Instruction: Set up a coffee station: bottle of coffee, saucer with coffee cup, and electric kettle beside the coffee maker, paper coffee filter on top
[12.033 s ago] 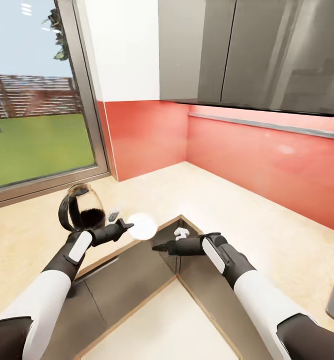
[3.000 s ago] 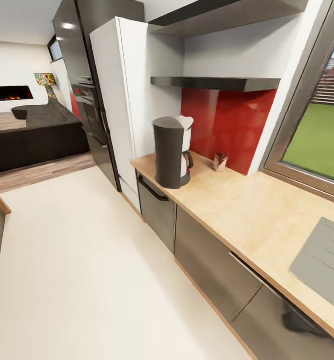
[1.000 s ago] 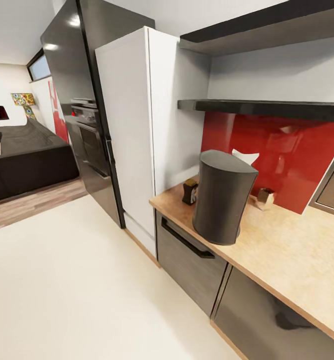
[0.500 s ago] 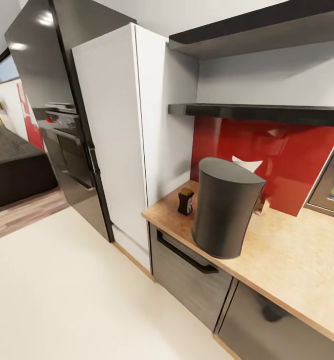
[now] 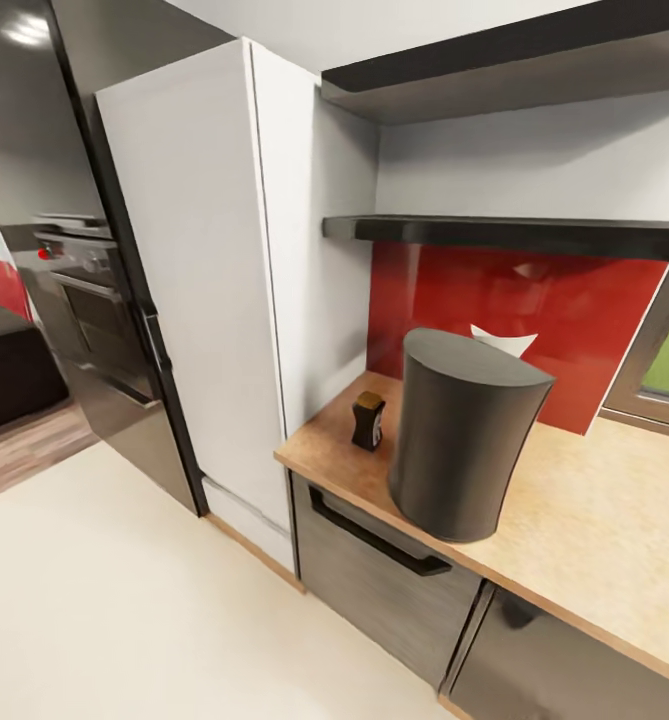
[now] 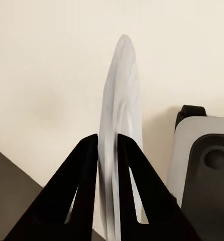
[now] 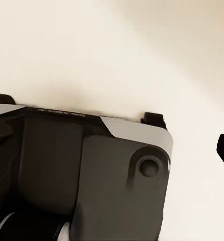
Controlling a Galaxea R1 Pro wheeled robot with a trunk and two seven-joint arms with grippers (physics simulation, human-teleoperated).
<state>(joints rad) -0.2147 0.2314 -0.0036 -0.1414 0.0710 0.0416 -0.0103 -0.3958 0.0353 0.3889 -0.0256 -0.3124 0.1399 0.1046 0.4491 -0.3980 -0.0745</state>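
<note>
left gripper (image 6: 108, 143): fingers clamped on the saucer (image 6: 121, 125), held edge-on over pale floor (image 6: 46, 60)
right gripper: its fingers can't be made out in the right wrist view; a dark robot part (image 7: 82, 170) sits over pale floor, state unclear
coffee maker (image 5: 462, 436): upright on the kitchen countertop (image 5: 594, 520), white paper filter (image 5: 504, 340) peeking behind its top
bottle of coffee (image 5: 368, 420): on the counter, near the maker, at the end by the white cabinet (image 5: 204, 260)
kitchen shelf (image 5: 514, 234): black board above the red backsplash (image 5: 564, 320); nothing seen on it

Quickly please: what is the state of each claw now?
Left claw: closed on the saucer, held edge-on.
Right claw: cannot be told; its fingers are hardly in sight.
</note>
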